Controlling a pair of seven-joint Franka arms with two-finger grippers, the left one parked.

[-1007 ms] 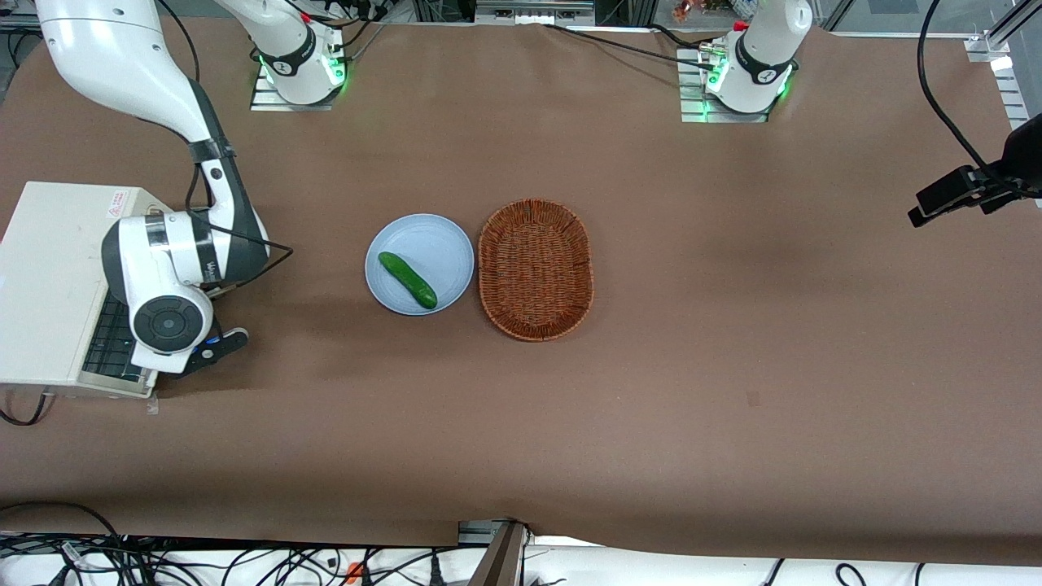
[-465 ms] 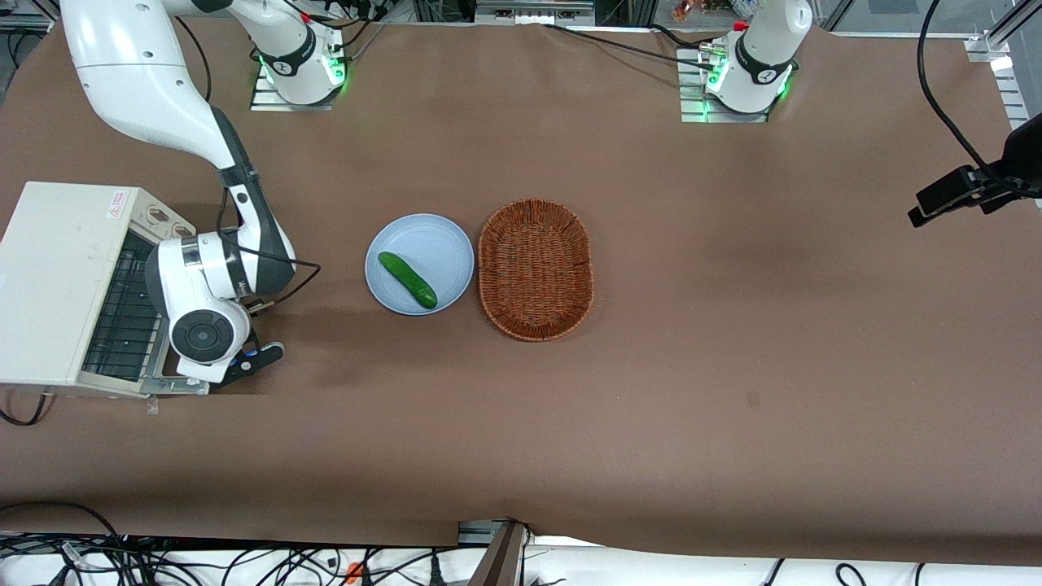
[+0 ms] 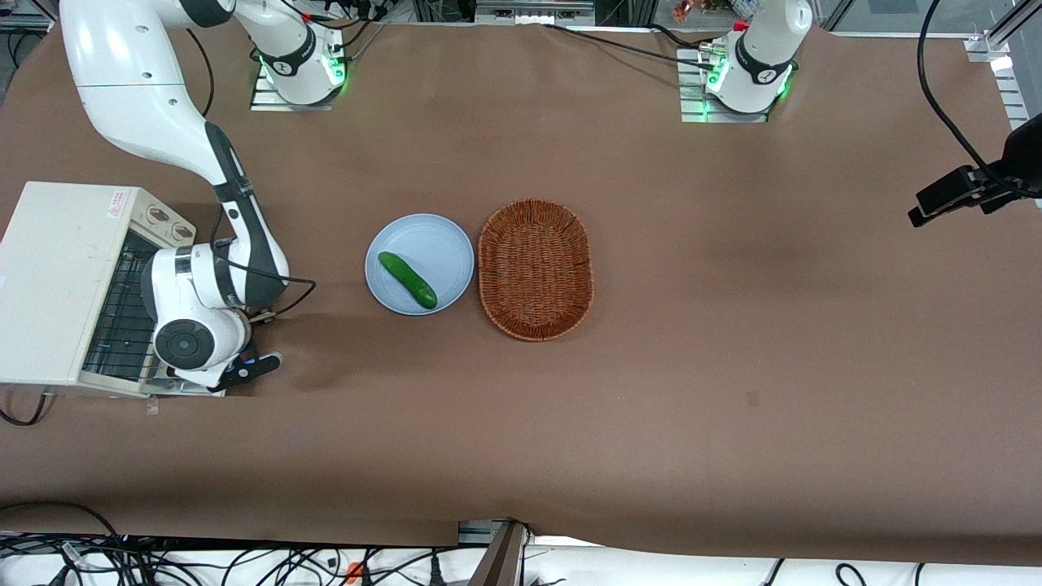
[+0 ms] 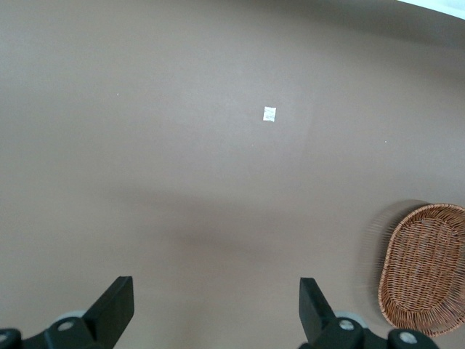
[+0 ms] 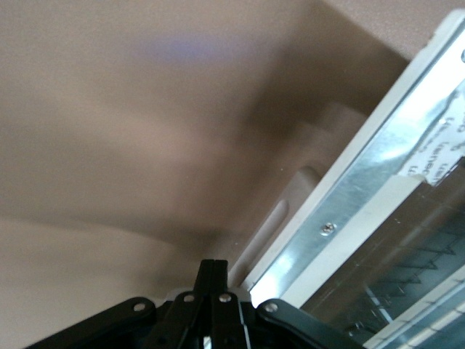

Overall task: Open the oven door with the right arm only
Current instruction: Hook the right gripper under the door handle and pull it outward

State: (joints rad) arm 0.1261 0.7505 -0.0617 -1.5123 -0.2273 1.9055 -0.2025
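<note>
The right arm (image 3: pixel 175 146) bends down in front of the oven (image 3: pixel 57 277). Its gripper (image 5: pixel 212 291), fingers pressed together, sits at the open oven door (image 5: pixel 378 196). The door's writing is unreadable.

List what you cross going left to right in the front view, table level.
oven → gripper, low at the oven's open front → plate with cucumber → basket
</note>
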